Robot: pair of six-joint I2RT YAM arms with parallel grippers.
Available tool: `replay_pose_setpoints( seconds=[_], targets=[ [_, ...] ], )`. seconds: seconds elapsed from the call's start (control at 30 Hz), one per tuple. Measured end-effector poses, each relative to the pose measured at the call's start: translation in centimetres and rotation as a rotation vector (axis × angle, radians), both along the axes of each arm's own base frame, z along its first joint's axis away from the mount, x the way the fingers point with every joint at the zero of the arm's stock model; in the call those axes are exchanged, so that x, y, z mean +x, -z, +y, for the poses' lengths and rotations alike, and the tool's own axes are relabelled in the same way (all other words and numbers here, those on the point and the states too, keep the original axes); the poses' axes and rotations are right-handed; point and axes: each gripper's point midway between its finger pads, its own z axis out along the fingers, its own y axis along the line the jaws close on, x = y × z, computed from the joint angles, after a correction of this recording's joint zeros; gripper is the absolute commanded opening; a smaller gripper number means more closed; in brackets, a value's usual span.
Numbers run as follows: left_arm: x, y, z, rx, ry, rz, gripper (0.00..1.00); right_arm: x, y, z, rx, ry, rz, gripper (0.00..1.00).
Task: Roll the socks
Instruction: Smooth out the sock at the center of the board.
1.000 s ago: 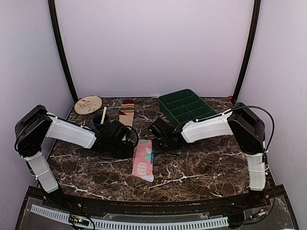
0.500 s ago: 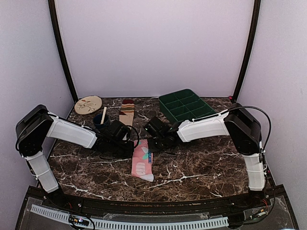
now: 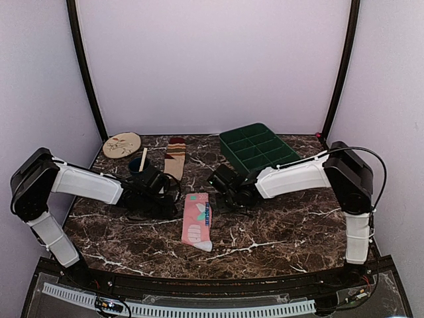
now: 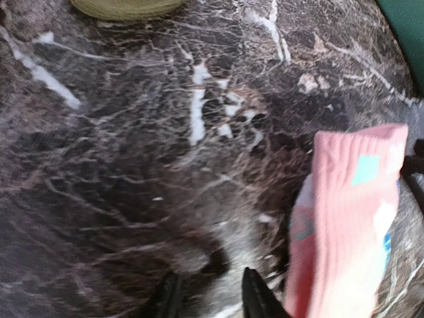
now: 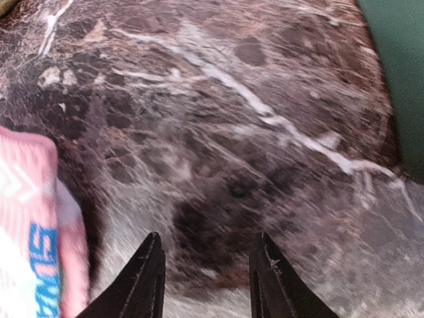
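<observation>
The pink sock point(image 3: 197, 222) with teal and white marks lies flat and lengthwise at the table's middle, its cuff end toward the back. The tan striped sock point(image 3: 175, 158) lies flat behind it. My left gripper point(image 3: 169, 199) sits low just left of the pink sock's cuff, open, with only marble between its fingertips point(image 4: 255, 295); the pink sock point(image 4: 351, 225) shows to its right. My right gripper point(image 3: 218, 192) sits just right of the cuff, open and holding nothing point(image 5: 209, 278), with the pink sock point(image 5: 26, 245) at the left edge of its view.
A green compartment tray point(image 3: 258, 147) stands at the back right, behind my right arm. A round beige plate point(image 3: 122, 144) lies at the back left. A dark blue cup point(image 3: 138, 167) with a stick in it stands beside the tan sock.
My left gripper has opened and drawn back left off the pink sock's cuff. My right gripper has pulled back to the right and opened wider. The sock lies released.
</observation>
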Motion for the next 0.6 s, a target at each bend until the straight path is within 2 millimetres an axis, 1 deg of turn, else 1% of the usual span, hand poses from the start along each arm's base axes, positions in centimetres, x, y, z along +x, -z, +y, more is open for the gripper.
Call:
replay_pose_setpoints(
  seconds=[0.07,0.13,0.2,0.27,0.33,0.43,0.53,0.6],
  targets=[
    [-0.2,-0.1,0.7,0.013,-0.009,0.001,0.48,-0.4,-0.7,-0.9,-0.019,-0.009,-0.014,0.43],
    [-0.6,-0.3,1.5,0.027,-0.018,0.001,0.55,-1.0,-1.5,-1.2,-0.032,-0.037,-0.024,0.43],
    [-1.2,-0.7,2.4,0.041,-0.022,-0.007,0.6,-2.0,-2.8,-0.9,-0.042,-0.096,-0.041,0.44],
    [-1.7,-1.7,3.0,0.037,-0.012,-0.034,0.63,-3.3,-3.9,-0.1,-0.049,-0.169,-0.061,0.44],
    [-2.3,-3.2,3.6,0.019,0.006,-0.087,0.65,-5.5,-5.1,1.1,-0.069,-0.271,-0.085,0.45],
    [-3.2,-6.0,4.1,-0.01,0.063,-0.193,0.66,-9.5,-6.2,3.0,-0.097,-0.421,-0.109,0.46],
    [-4.1,-8.6,3.6,-0.028,0.141,-0.292,0.66,-13.4,-6.5,4.2,-0.138,-0.552,-0.114,0.46],
    [-5.0,-10.2,2.9,-0.037,0.198,-0.354,0.65,-15.3,-6.4,4.4,-0.164,-0.611,-0.109,0.46]
  ],
)
